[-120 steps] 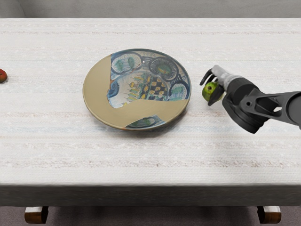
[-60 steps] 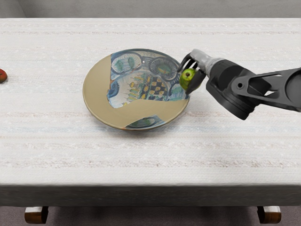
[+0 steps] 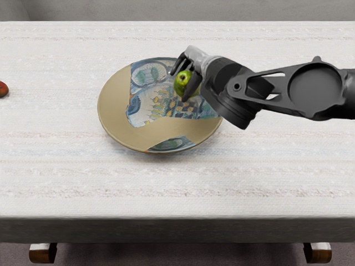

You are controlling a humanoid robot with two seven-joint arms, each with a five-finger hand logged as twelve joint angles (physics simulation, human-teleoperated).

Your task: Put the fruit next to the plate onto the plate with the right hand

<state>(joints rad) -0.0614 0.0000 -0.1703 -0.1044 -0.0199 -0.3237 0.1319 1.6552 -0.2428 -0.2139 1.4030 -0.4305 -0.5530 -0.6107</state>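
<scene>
Since half a second ago, the fruit (image 3: 182, 82) has been carried leftward from the right rim of the plate (image 3: 115, 106) to a spot over its patterned inside, and the right arm has been stretched further across the table (image 3: 222, 172). A second ago the fruit was held well clear of the plate, off to its right.

The fruit, small and green, is gripped by the right hand (image 3: 195, 69): dark fingers (image 3: 178, 62) are curled over it from above and below, so that only its left face is shown. It is seen against the upper right part of the plate's inside, beside the checkered motif. Whether it touches the plate cannot be told.

The plate is laid flat near the table's middle; its left side and a band across its lower part are plain tan, the rest painted in blue and green. Its right rim is partly covered by the dark forearm (image 3: 277, 94), which is brought in from the right edge. A red thing (image 3: 3, 88) is cut off by the left edge, well apart from the plate.
</scene>
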